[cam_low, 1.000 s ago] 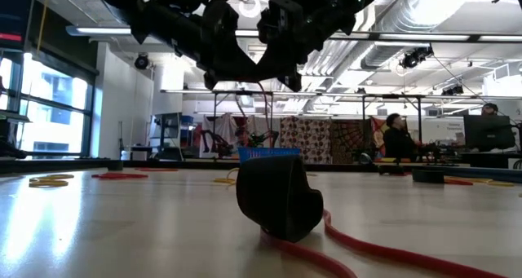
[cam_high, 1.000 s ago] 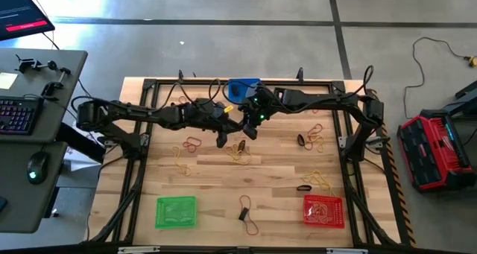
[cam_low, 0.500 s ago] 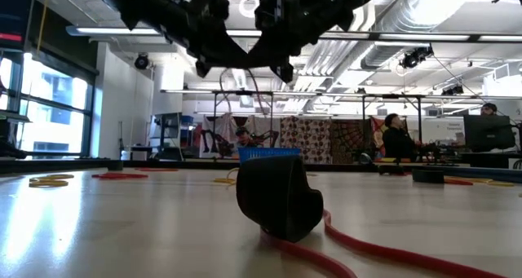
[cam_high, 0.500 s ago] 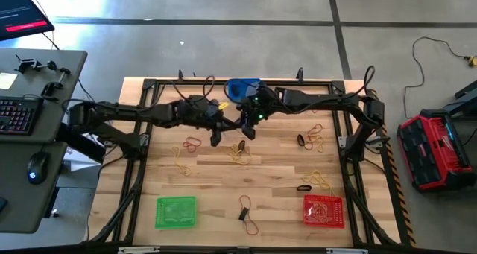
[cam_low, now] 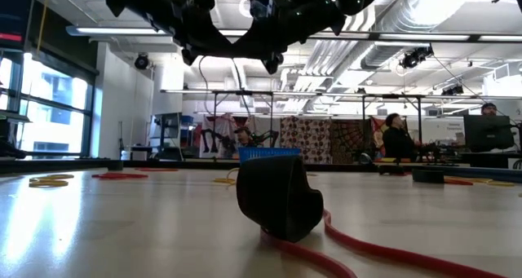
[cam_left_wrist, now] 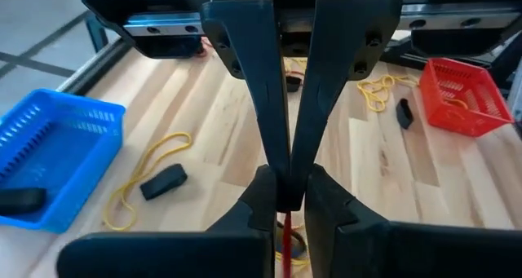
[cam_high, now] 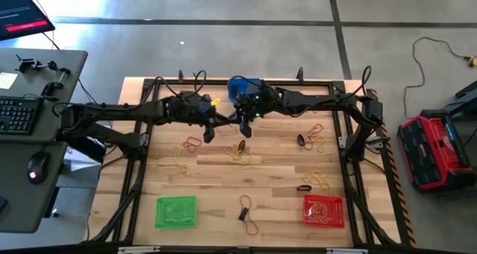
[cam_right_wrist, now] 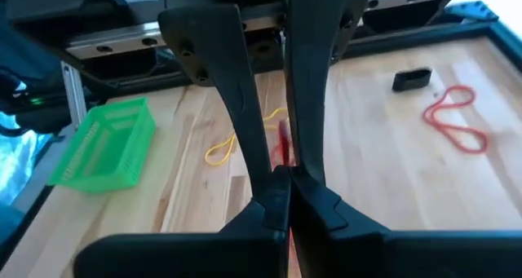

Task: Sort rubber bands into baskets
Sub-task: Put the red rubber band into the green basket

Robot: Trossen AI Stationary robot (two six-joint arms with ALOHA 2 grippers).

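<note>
Both the left end effector (cam_high: 208, 134) and right end effector (cam_high: 245, 129) pinch 1 reddish-brown rubber band (cam_left_wrist: 286, 233).

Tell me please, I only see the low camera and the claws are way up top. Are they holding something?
Observer: Yes. The left wrist view shows the left gripper pinching a reddish rubber band between its fingertips.
Operator: And the other claw?
Observer: The right gripper is shut too, with a red strand at its tips, likely the same band.
Operator: Where are the baskets? I only see blue.
Observer: From above, the green basket and the red basket sit at the two corners on your camera's side, across the table from the blue basket.
</note>
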